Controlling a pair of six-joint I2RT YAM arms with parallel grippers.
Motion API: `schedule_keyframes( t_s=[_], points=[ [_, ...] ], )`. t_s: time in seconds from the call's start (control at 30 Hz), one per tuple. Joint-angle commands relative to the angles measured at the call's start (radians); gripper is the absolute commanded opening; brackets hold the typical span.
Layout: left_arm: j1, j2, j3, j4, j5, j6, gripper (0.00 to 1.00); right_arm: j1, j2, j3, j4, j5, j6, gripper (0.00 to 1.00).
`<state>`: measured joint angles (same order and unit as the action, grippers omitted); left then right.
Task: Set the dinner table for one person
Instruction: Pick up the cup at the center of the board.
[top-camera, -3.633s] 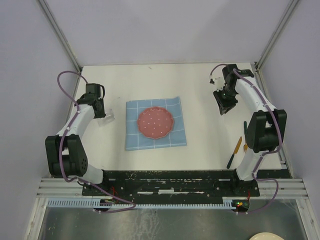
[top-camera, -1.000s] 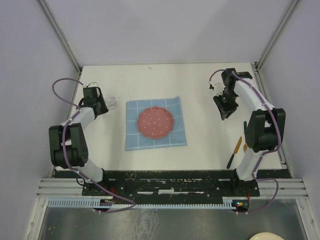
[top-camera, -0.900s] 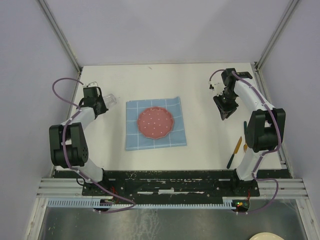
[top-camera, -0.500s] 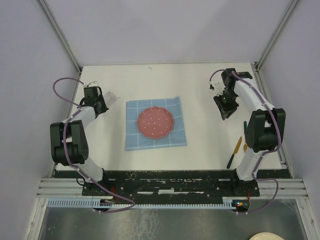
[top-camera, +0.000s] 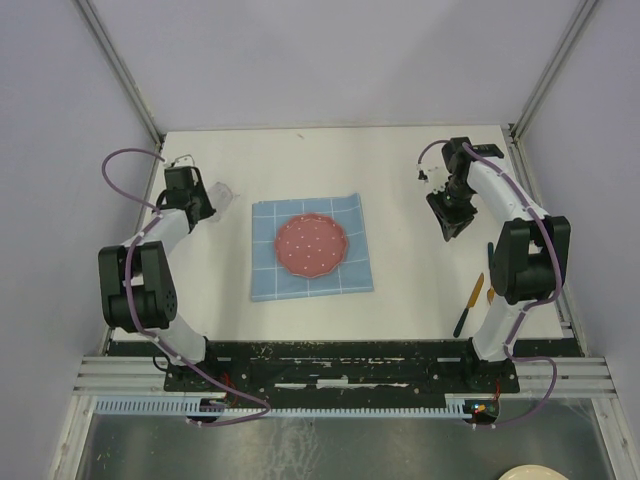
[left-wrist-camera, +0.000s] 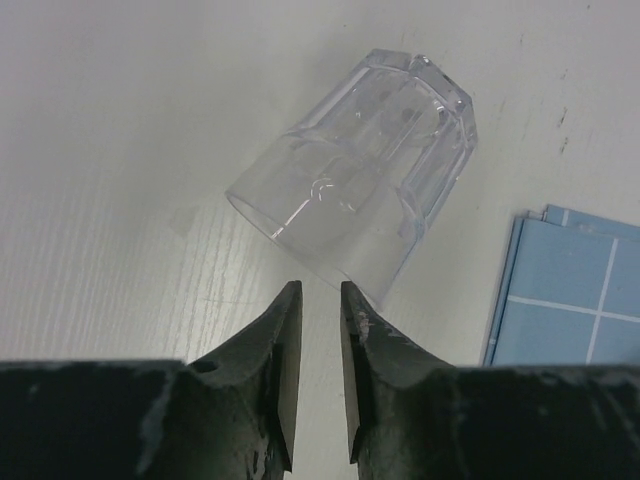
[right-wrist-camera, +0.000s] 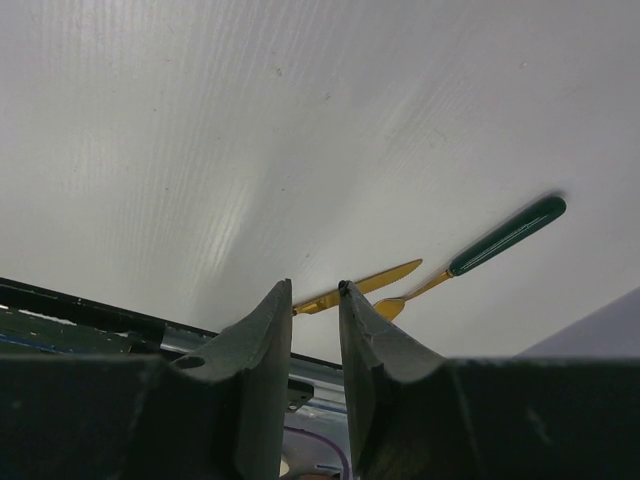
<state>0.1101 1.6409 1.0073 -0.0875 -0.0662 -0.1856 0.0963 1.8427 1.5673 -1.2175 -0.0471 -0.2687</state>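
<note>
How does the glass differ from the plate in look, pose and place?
The glass is clear, while the plate is pink with white dots. The glass lies tipped over, while the plate sits flat. The glass is on the bare table, left of the placemat, while the plate is in the middle of the placemat. Both are empty.

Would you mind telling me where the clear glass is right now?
In the top view the clear glass sits on the dinner table's left side, between the left gripper and the blue placemat's far-left corner.
</note>
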Motion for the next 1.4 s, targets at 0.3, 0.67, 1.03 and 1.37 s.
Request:
schedule_keyframes(
  t_s=[0.3,0.67,1.03,1.37],
  points=[
    [0.013,-0.17,-0.092,0.14,0.101,-0.055,0.54,0.032,0.009,-0.026,-0.005,0.003,-0.038,0.35],
    [0.012,-0.195,-0.321,0.51,0.179,-0.17,0.64,0.077,0.025,-0.004,0.003,0.073,-0.062,0.35],
    [0.013,-0.041,-0.27,0.605,0.202,-0.209,0.64,0.095,-0.066,-0.095,0.015,0.114,-0.084,0.35],
    [0.013,0.057,-0.198,0.65,0.154,-0.207,0.03,0.094,-0.105,-0.142,0.042,0.142,-0.085,0.34]
  ],
)
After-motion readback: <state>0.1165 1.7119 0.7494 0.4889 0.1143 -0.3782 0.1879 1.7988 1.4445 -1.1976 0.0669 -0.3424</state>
